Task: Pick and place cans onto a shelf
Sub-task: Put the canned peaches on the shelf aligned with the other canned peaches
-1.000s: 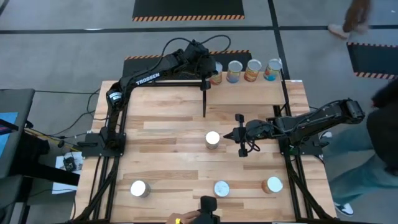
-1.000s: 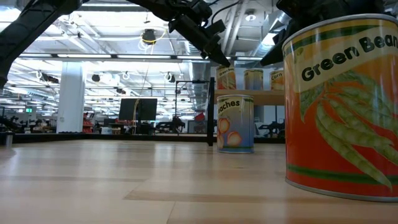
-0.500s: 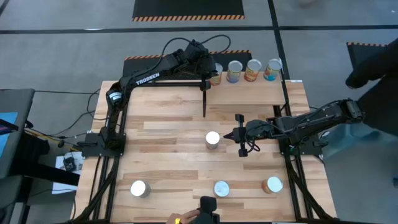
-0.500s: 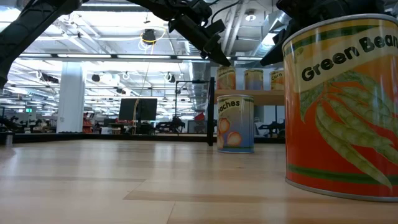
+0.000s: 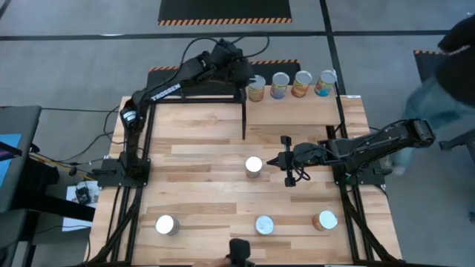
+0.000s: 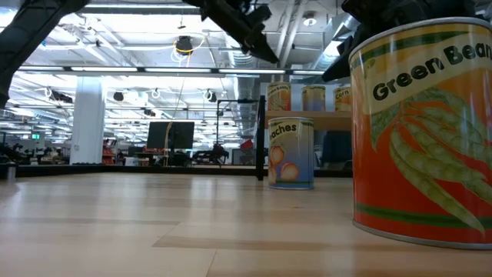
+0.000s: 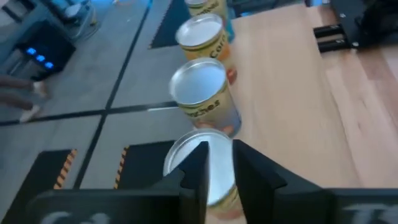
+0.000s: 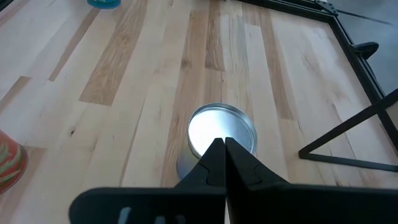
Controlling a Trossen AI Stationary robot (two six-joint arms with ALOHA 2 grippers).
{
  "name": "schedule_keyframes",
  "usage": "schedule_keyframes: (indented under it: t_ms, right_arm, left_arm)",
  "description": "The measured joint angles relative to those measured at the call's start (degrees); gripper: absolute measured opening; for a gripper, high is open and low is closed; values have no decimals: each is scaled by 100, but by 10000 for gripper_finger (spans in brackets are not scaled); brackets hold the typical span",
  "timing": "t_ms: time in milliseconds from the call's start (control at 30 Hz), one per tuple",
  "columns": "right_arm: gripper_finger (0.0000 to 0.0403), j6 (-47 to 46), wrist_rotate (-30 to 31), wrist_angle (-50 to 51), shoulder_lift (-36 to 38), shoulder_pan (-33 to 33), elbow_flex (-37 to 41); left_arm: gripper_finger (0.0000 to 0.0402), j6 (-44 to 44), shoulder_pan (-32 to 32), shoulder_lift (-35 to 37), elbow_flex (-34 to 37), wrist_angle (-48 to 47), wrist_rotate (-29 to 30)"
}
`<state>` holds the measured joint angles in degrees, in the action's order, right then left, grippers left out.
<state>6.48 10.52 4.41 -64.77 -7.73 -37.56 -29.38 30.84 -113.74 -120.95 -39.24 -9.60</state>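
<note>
Four cans stand in a row on the pale wooden shelf (image 5: 312, 107) at the table's far edge; the leftmost (image 5: 256, 87) shows under my left fingers in the left wrist view (image 7: 186, 158). My left gripper (image 5: 239, 68) hovers above and just left of it, slightly open, empty. A blue peaches can (image 5: 254, 165) stands mid-table. My right gripper (image 5: 273, 159) is shut, just right of that can, its tips over the lid's edge in the right wrist view (image 8: 222, 149). Three more cans (image 5: 166, 225), (image 5: 265, 225), (image 5: 325, 220) stand near the near edge.
A black metal frame with an upright post (image 5: 244, 119) stands by the shelf's left end. A person (image 5: 453, 52) moves beyond the table's right side. A dark object (image 5: 239, 251) sits at the near edge. The green beans can (image 6: 423, 131) fills the low view's right.
My left gripper has risen and drawn back from the leftmost shelf can toward the table's far left; the can stays standing on the shelf, its lid now uncovered. The person at the right has moved.
</note>
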Motion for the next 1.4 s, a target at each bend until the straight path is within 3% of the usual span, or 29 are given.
schedule_keyframes:
  t_ms: [100, 267, 367, 667, 867, 1067, 1300, 1400]
  right_arm:
    - [8, 0, 0, 93, 0, 0, 0]
    - [8, -2, 0, 298, -9, 0, 0]
    - [8, -2, 0, 295, -17, 0, 0]
    - [8, -409, -19, -35, -17, 42, 0]
    - [14, -457, -19, -335, -17, 37, 0]
    - [59, -484, -15, -524, -17, 37, -8]
    - [108, -470, -12, -315, -617, 20, -428]
    - [130, -457, 11, 250, -1088, 28, -823]
  left_arm:
    - [15, 60, -46, 265, 195, -240, 34]
    - [2, 162, -133, 812, 1302, 259, -262]
    - [0, 298, -185, 1388, 2437, 1112, -265]
    - [0, 1121, -398, 3633, 6650, 4809, -261]
    - [0, 1620, -663, 4808, 8605, 6505, -258]
    - [0, 1814, -810, 5572, 9577, 6855, -226]
    - [0, 1941, -816, 5843, 9941, 6995, 63]
    - [0, 1935, -816, 5840, 9954, 6980, 150]
